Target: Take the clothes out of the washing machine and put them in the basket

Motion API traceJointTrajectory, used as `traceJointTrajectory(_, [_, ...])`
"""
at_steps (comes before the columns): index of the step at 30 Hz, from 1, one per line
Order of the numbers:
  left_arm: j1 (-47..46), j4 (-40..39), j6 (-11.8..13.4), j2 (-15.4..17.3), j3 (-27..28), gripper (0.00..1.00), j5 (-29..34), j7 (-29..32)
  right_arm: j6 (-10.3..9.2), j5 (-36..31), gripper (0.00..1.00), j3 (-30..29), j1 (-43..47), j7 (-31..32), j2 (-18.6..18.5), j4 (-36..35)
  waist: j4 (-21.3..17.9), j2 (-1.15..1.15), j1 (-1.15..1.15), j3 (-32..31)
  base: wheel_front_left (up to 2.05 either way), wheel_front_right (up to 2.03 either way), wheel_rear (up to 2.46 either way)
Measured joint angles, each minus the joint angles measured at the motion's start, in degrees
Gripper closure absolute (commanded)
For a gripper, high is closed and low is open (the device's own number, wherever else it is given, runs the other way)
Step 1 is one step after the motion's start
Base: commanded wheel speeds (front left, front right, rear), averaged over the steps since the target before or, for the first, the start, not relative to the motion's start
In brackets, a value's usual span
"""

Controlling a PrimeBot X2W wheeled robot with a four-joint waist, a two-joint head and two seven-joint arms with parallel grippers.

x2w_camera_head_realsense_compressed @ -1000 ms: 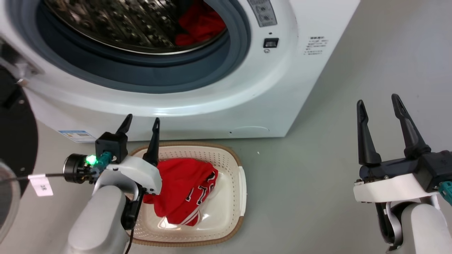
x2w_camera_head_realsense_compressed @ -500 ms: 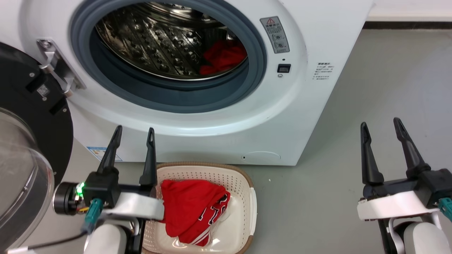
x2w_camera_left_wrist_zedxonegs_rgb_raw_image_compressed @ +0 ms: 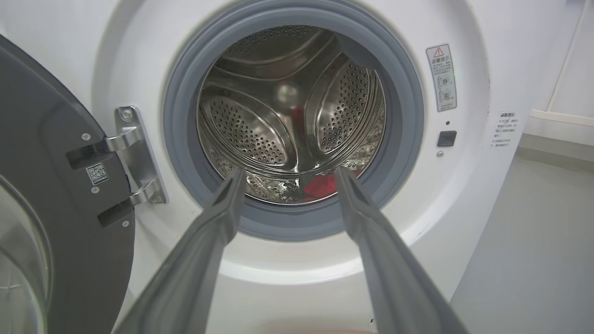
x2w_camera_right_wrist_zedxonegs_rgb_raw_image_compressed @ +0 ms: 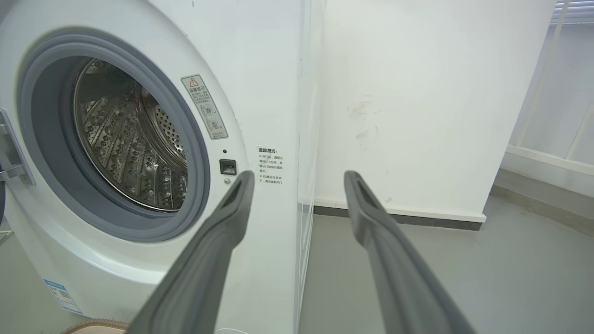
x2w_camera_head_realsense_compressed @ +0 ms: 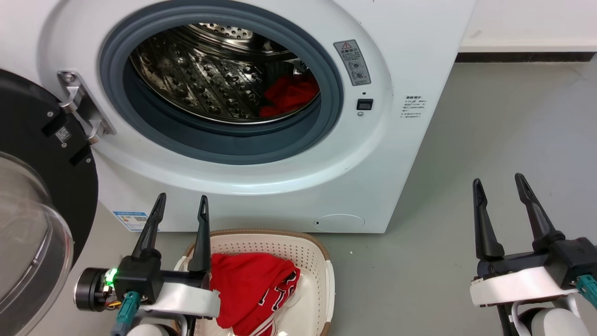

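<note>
Find the clothes [x2w_camera_head_realsense_compressed: 291, 95] in 2 lots. Count 1 lot low in the steel drum [x2w_camera_head_realsense_compressed: 210, 88] of the washing machine [x2w_camera_head_realsense_compressed: 396, 154], right of the porthole's middle and behind the grey ring [x2w_camera_head_realsense_compressed: 224, 149]. Count 1 red jersey [x2w_camera_head_realsense_compressed: 247, 294], trimmed white and black, down in the basket [x2w_camera_head_realsense_compressed: 298, 238], on the floor just in front of the machine and below the porthole. Judge the job roughly half done, with the reach for the drum lot as the step in hand.

Note the left pincer [x2w_camera_head_realsense_compressed: 183, 198] spread and empty, in front of the machine's lower panel, below the porthole's left half, fingers aimed at the opening. In the left wrist view, catch a scrap of red [x2w_camera_left_wrist_zedxonegs_rgb_raw_image_compressed: 320, 185] just inside the ring's lower lip, close to the right-hand finger. Note the right pincer [x2w_camera_head_realsense_compressed: 498, 179] likewise spread and empty, off past the machine's right corner, well apart from the porthole.

To reach well: lift the left pincer over the ring's lower lip, keep the fingers wide until past the rubber, steer right toward the red, then dip and close on a thick fold, not a thin edge. Avoid scraping the perforated steel. Mind the open door [x2w_camera_head_realsense_compressed: 28, 186], swung out left of the machine, probably close to the left arm's path. Draw out slowly, watching for fabric snagging on the ring.
</note>
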Motion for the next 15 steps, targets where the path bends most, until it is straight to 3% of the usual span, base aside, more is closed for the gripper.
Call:
traceJointTrajectory(7, [-4.92,3.01,-3.21,2.32,0.11,0.00,2.26,-0.01,-0.01,0.38,0.00,0.85,-1.13,0.00,0.01,-0.69,-1.64,0.00,0.00,2.69,0.00,0.00,0.00])
traceJointTrajectory(15, [-18.55,12.74,-6.39,9.65,-0.93,0.00,2.93,-0.01,0.00,1.93,0.00,1.58,-4.34,0.00,-0.01,-1.57,-5.78,0.00,0.02,9.35,0.00,0.00,0.00])
